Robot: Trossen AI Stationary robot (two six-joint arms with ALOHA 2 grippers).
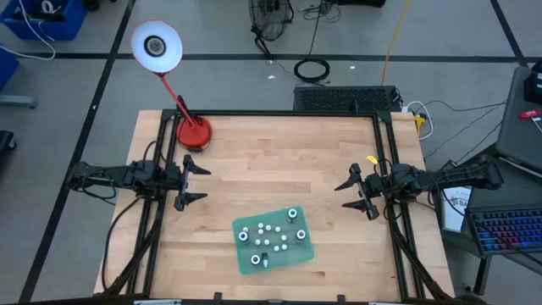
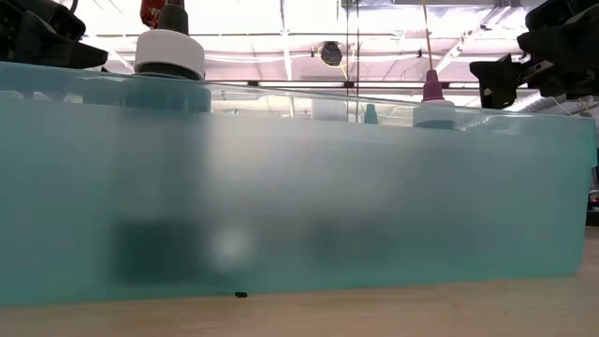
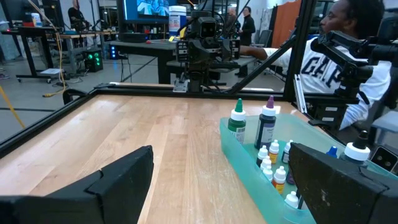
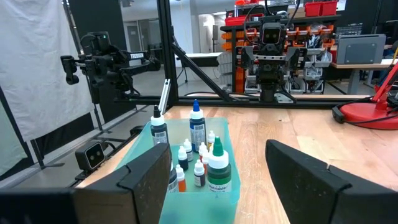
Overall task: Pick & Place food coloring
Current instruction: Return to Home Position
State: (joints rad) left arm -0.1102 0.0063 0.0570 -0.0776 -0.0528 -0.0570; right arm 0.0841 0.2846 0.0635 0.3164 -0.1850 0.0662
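Observation:
The food coloring bottles (image 1: 269,230) are tiny and white-capped. They stand clustered in the middle of a green translucent tray (image 1: 245,262) on the near half of the table. They also show in the left wrist view (image 3: 273,163) and the right wrist view (image 4: 189,163). Taller dropper bottles (image 1: 293,213) stand at the tray's corners. My left gripper (image 1: 196,182) hovers open to the tray's far left, pointing right. My right gripper (image 1: 356,191) hovers open to its far right, pointing left. Neither touches anything.
A red desk lamp (image 1: 193,131) stands at the table's far left corner, its head (image 1: 157,47) reaching beyond the edge. Black frame rails (image 1: 385,144) run along the table's sides. The tray's wall (image 2: 299,187) fills the low view. A person (image 3: 339,56) sits off the table's near right corner.

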